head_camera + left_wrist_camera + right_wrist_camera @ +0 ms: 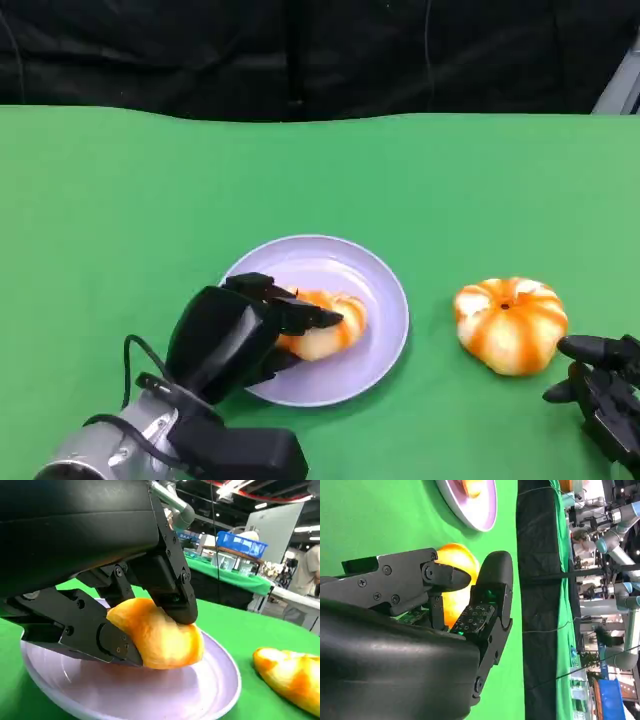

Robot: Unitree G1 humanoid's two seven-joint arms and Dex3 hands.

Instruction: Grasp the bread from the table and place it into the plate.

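I have the green bench [120, 200] in front of me, with the lavender plate [385, 290] near its middle. My left robot hand [235, 335] is over the plate's near side, pinching the bread [335, 322], which already sits on the plate. The other bread [510, 322] lies on the bench to the right, my right robot hand [600, 385] just beside it, fingers spread, holding nothing. My worry: opening unevenly could drag the bread off the rim.
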